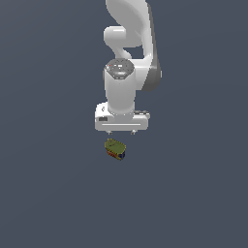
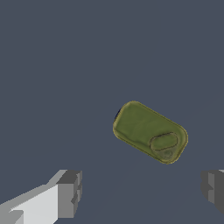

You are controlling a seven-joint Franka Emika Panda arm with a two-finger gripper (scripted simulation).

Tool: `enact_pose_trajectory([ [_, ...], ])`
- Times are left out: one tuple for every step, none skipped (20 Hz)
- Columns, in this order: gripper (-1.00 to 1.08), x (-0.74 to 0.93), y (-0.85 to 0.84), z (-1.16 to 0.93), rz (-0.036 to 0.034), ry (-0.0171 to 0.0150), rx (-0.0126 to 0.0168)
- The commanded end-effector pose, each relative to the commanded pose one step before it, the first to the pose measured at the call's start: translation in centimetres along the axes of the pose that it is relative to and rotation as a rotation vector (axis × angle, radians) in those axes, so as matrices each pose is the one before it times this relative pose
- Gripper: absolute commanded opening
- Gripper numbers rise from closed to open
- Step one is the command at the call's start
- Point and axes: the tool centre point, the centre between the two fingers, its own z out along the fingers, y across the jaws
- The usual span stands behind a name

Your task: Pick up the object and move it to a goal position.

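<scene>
Tin (image 1: 115,148) under vertical arm (image 1: 127,72) (jaws apart)

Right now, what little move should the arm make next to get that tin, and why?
Probably shift sideways until it is centred over the tin, then come down. In the wrist view the open jaws of the gripper are spread wide, but the tin lies off to one side of the gap, not between them, and nothing is held yet.
</scene>
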Motion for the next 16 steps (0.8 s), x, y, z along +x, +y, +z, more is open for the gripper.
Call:
enact_pose_trajectory([
  [1.0,0.0,0.001,0.0,0.0,0.0,0.0],
  [1.0,0.033,-0.024,-0.044,-0.0015,0.0012,-0.00034],
  [1.0,0.096,-0.072,-0.131,-0.00444,0.00356,-0.00099],
  [1.0,0.157,-0.112,-0.21,-0.00717,0.00573,-0.0016],
  [1.0,0.217,-0.154,-0.29,-0.00988,0.00788,-0.00222],
  [1.0,0.274,-0.192,-0.364,-0.01244,0.00986,-0.00282],
  [1.0,0.277,-0.187,-0.362,-0.01251,0.00983,-0.00285],
  [1.0,0.208,-0.137,-0.269,-0.00945,0.00731,-0.00216],
  [1.0,0.139,-0.088,-0.176,-0.00637,0.00481,-0.00144],
  [1.0,0.071,-0.044,-0.089,-0.0034,0.00245,-0.00074],
  [1.0,0.008,-0.008,-0.01,-0.00062,0.00029,-0.00009],
  [1.0,-0.042,0.033,0.056,0.00205,-0.0015,0.00045],
  [1.0,-0.04,0.019,0.042,0.0025,-0.00131,0.00041],
  [1.0,-0.006,0.007,0.006,0.00066,-0.0002,0.00007],
  [1.0,0.004,-0.002,-0.001,-0.00097,0.00014,-0.00006],
  [1.0,0.008,0.005,0.007,-0.00228,0.00016,-0.0001],
])
